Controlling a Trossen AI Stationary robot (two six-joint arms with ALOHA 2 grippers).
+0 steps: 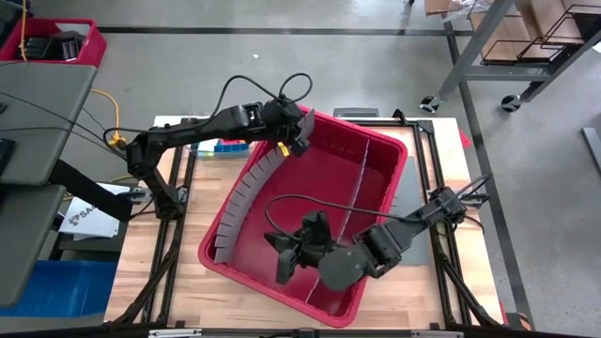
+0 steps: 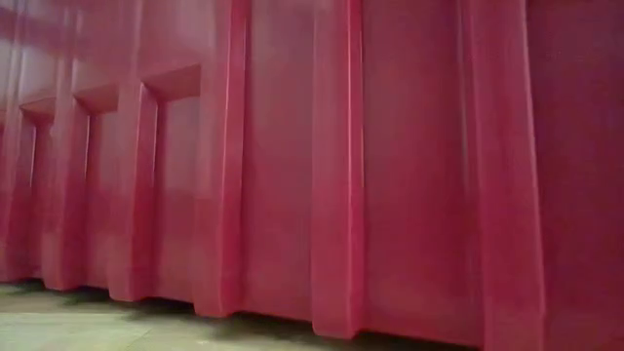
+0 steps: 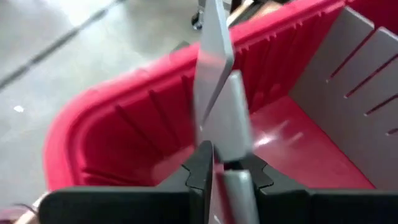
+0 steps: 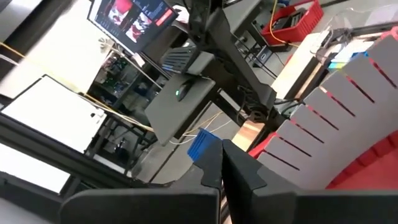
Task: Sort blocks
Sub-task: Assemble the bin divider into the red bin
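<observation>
Small blue blocks (image 1: 228, 146) lie on the counter (image 1: 470, 253) at ten o'clock from the red bin (image 1: 380, 141), just outside its rim. The low view shows only the bin's ribbed wall. In the left wrist view, the left gripper (image 3: 221, 167) has its fingers pinched on the top edge of a grey divider sheet (image 3: 233, 118). The right gripper (image 4: 222, 163) hangs above the near part of the bin, fingers closed on nothing, well apart from the blocks.

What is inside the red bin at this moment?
Inside the red bin are two grey slotted dividers, one long curved, one straight. The right gripper hangs above the bin, hiding the floor beneath. No blocks are visible inside.
</observation>
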